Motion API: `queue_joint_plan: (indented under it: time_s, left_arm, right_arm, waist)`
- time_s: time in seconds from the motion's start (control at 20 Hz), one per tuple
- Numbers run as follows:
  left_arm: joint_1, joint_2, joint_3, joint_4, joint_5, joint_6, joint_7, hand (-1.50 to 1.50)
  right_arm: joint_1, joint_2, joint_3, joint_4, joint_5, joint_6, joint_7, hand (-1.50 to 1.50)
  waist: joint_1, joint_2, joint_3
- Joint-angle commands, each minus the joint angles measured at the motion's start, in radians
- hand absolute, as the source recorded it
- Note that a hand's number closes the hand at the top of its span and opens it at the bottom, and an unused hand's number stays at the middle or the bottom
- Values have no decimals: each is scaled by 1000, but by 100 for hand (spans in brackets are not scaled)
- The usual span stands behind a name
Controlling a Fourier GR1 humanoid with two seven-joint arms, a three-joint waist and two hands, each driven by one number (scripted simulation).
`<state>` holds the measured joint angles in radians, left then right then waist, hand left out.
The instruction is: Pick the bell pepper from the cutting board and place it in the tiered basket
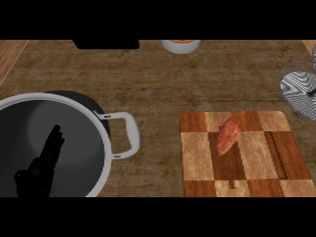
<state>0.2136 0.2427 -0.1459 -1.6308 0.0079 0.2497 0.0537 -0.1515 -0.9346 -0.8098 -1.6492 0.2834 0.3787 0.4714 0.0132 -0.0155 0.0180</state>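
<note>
The bell pepper point(228, 135) (a slim reddish-orange piece) lies slightly tilted on the checkered wooden cutting board point(256, 159), near its middle and untouched. Far to the right, at the scene's edge, stands the wire tiered basket point(311, 92), close beside the board. On the left of the brown surface point(160, 78) sits a large dark pot point(44, 143) with a grey handle, and over it hangs the left hand point(45, 162), fingers straight and holding nothing. A white cup point(180, 46) stands at the far edge.
</note>
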Motion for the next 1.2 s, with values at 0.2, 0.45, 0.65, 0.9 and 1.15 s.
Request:
queue_joint_plan:
  time_s: [0.2,0.45,0.65,0.9,1.15]
  left_arm:
    - [-51,-71,-21,160,-11,-12,-39,0]
    - [-88,-73,-14,160,-3,-38,-13,0]
    - [-68,-89,-25,127,-30,-18,1,0]
    - [-80,-100,-18,147,-37,-27,-5,0]
    - [-127,-102,8,166,-46,-20,31,0]
  right_arm:
    - [-186,-79,151,240,65,-83,-2,150]
    - [-287,-41,278,378,112,-148,-64,150]
    - [-356,-43,344,491,148,-163,-138,150]
    - [-409,33,434,594,227,-246,-170,150]
    - [-468,73,463,753,286,-326,-195,150]
  waist:
    - [14,26,-19]
    - [20,28,-19]
    - [19,26,-18]
    - [18,28,-18]
    - [11,29,-17]
